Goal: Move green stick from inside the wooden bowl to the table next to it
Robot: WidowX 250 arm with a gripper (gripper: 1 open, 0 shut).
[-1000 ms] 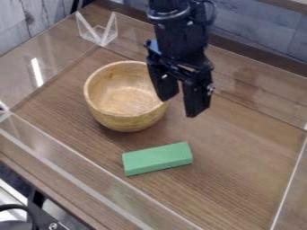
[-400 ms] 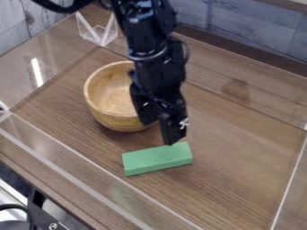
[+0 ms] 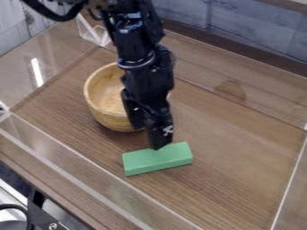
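Brought gripper (image 3: 147, 133) leftward and nearer the camera since the earlier frames | swung from over table (image 3: 234, 148) right of bowl (image 3: 100, 101) to far edge of green stick (image 3: 157, 159) | covered more of bowl's interior than at first

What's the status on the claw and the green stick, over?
Claw open, just above the stick's far edge. Green stick on the table, out of the wooden bowl. No obstruction seen around stick.

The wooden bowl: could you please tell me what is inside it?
In the wooden bowl, only part of the pale inside shows, with nothing on it; the arm covers the rest.
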